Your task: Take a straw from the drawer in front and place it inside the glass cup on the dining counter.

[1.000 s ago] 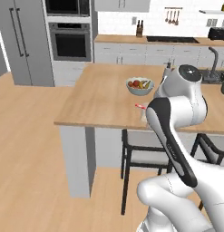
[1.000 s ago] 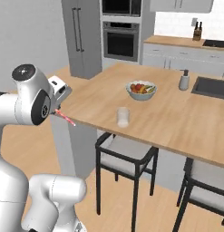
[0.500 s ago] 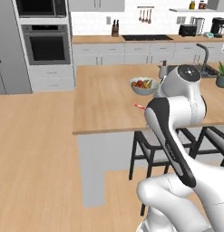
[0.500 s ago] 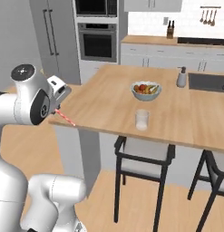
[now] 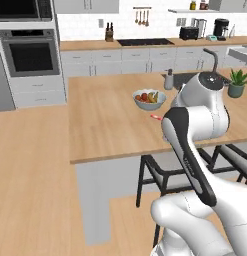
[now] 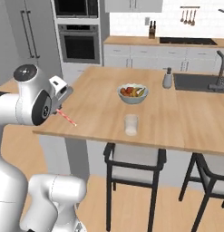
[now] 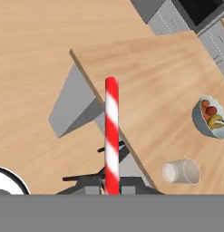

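Light-wood dining bench [image 6: 195,122] is carrying the glass cup [image 6: 130,124] near its front edge, while the claw [image 6: 59,105], closed on the red-striped straw [image 6: 66,117], is hovering off the corner, needing carrying over the cup.

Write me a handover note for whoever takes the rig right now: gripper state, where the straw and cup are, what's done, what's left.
Gripper: shut on the straw, held off the near left edge of the dining counter.
Glass cup: upright near the counter's front edge, nothing in it, in front of the fruit bowl.
Done: straw picked up and carried to the counter.
Left: bring the straw over the cup, lower it in, release. The cup sits to the arm's right in the right base view.
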{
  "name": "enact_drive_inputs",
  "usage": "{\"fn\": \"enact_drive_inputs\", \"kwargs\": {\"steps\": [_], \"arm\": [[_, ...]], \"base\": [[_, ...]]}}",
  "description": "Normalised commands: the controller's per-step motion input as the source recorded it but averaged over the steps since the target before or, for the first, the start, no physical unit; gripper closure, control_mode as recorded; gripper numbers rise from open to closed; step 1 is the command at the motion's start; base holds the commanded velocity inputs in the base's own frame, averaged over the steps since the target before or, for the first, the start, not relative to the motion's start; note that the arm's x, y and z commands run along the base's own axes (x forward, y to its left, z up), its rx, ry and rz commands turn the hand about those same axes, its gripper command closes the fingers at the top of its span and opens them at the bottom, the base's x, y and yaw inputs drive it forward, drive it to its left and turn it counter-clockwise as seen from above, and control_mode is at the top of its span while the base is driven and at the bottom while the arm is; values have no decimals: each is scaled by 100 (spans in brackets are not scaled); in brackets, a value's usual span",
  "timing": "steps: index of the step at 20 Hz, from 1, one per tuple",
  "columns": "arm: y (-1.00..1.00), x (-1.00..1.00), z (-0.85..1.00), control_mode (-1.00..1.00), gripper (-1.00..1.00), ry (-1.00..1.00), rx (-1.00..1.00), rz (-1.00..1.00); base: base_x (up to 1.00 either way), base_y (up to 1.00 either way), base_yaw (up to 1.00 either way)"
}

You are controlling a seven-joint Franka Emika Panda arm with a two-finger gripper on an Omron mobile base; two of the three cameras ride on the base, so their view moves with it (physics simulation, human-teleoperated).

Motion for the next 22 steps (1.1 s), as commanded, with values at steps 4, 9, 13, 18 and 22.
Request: {"fn": "enact_drive_inputs", "kwargs": {"steps": [4,9,13,18,22], "arm": [[0,0,0,100,100,0,0,0],[0,0,0,100,100,0,0,0],[0,0,0,100,100,0,0,0],[0,0,0,100,100,0,0,0],[0,0,0,100,100,0,0,0]], "base": [[49,12,-21],[36,23,-20],[36,24,-20],[31,36,-18],[17,17,-12]]}}
